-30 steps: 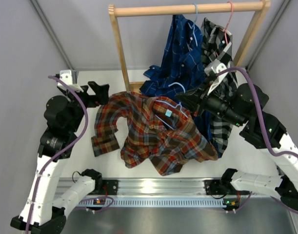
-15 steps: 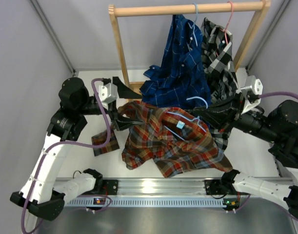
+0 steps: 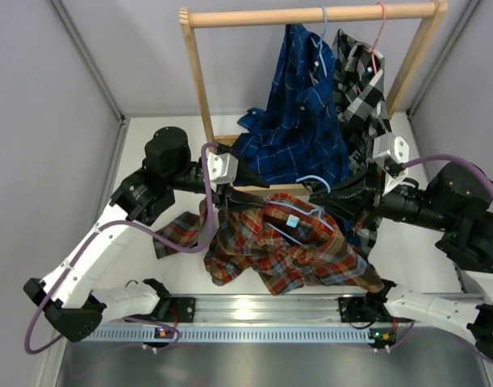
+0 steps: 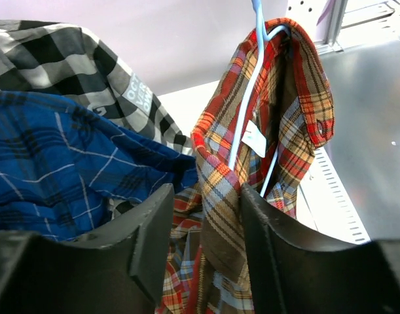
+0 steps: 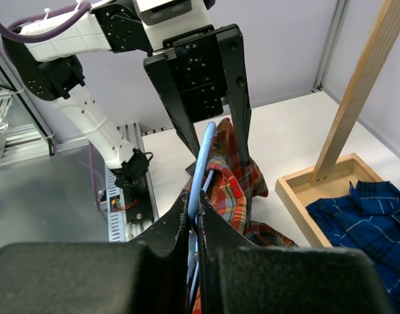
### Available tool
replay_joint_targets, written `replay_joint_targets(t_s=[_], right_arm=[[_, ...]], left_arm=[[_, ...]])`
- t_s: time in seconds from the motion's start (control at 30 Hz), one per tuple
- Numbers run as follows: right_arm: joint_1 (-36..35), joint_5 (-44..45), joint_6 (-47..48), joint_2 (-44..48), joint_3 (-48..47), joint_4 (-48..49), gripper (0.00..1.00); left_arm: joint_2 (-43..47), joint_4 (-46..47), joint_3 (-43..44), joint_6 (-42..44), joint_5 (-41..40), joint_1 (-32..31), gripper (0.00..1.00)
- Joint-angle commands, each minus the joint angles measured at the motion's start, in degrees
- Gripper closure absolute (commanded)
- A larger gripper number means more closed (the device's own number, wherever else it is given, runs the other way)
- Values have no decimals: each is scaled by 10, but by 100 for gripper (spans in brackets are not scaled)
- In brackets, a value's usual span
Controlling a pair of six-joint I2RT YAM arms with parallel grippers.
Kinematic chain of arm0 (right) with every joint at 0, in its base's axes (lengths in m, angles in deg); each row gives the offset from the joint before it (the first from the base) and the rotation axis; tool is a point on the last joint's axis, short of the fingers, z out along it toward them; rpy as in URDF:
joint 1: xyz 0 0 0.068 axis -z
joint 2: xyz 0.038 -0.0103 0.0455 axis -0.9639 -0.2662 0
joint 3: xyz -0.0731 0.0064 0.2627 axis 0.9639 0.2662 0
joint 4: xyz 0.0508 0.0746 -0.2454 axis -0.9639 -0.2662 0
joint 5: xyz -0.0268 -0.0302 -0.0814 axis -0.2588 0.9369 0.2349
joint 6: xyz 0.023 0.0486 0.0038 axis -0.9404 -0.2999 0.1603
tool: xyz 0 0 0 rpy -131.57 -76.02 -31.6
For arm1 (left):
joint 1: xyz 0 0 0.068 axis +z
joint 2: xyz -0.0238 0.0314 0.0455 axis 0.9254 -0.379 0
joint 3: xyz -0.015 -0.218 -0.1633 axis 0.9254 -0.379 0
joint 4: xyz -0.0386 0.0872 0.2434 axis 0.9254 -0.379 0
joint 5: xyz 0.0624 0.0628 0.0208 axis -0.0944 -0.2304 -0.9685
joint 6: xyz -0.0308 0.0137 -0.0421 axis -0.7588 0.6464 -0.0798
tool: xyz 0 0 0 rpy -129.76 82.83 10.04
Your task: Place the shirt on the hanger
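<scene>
The red-orange plaid shirt point(image 3: 290, 254) hangs bunched in mid-air, draped over the light-blue wire hanger point(image 3: 304, 211). My right gripper point(image 3: 333, 193) is shut on the hanger's wire point(image 5: 203, 154), which runs up between its pads. My left gripper point(image 3: 234, 198) comes in from the left and straddles a vertical fold of the shirt point(image 4: 219, 209) near the collar. The fold lies against the right finger point(image 4: 272, 255), with a gap to the left finger point(image 4: 147, 242). In the right wrist view the left gripper point(image 5: 219, 154) stands apart around hanger and shirt.
A wooden rack point(image 3: 311, 14) stands at the back with a navy blue plaid shirt point(image 3: 298, 113) and a black-and-white plaid shirt point(image 3: 361, 89) on a pink hanger point(image 3: 381, 32). Its wooden base tray point(image 5: 304, 190) lies behind the shirt. Grey walls close in both sides.
My left arm swung in from the far left to the shirt, and its jaws narrowed around a fold. The right arm shifted the hanger at about the same height, keeping the shirt off the table.
</scene>
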Motion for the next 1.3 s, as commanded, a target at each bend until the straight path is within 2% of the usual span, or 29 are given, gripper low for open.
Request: replay_joint_targets(t_s=[0.0, 0.07, 0.1, 0.17, 0.33, 0.4, 0.43, 0.5, 0.57, 0.77, 0.8, 0.83, 0.87, 0.9, 0.97, 1.0, 1.03, 1.17, 1.27], right_arm=[[-3, -25, 8, 5, -30, 13, 100], [-4, -29, 7, 0, -29, 12, 100], [-3, -32, 8, -2, -28, 13, 100], [-4, -34, 8, -5, -30, 14, 100], [-3, -38, 10, -8, -34, 14, 100], [-3, -42, 10, -9, -35, 17, 100], [-3, -41, 10, -10, -36, 17, 100], [-3, -35, 15, -10, -36, 17, 100], [-3, -34, 18, -10, -36, 17, 100], [-3, -20, 22, -8, -16, 23, 99], [-3, -9, 23, 0, -9, 21, 90], [-3, 2, 24, 7, 6, 17, 57], [-3, 18, 30, 27, 11, 7, 45], [-3, 57, 32, 39, 13, -9, 40], [-3, 103, 49, 75, 13, -86, 40], [-3, 142, 44, 90, 16, -112, 44], [-3, 145, 42, 106, 30, -154, 45], [-4, 91, 25, 193, 82, -201, 41], [-3, 37, 33, 181, 96, -217, 40]], left_arm=[[3, 16, 1, 19, 37, -2, 51], [-6, 16, 9, 10, 59, -2, 57], [-11, 16, 12, 6, 64, -2, 55], [-21, 16, 20, -6, 80, -2, 45], [-28, 17, 15, -15, 95, -2, 46], [-34, 17, 14, -20, 111, -2, 59], [-37, 17, 14, -23, 115, -2, 78], [-43, 19, 14, -29, 118, -2, 82], [-47, 19, 16, -39, 124, -2, 100], [-61, 20, 26, -45, 172, -2, 100], [-60, 19, 26, -44, 177, -2, 100], [-58, 20, 24, -44, 180, -2, 100], [-56, 20, 23, -45, 183, -1, 100], [-55, 19, 22, -45, 185, 1, 100], [-51, 13, 20, -42, 190, 5, 100], [-48, 12, 17, -41, 191, 8, 100], [-47, 12, 16, -41, 191, 9, 100], [-43, 12, 18, -44, 200, 9, 100], [-48, 11, 25, -50, 217, 9, 100]])
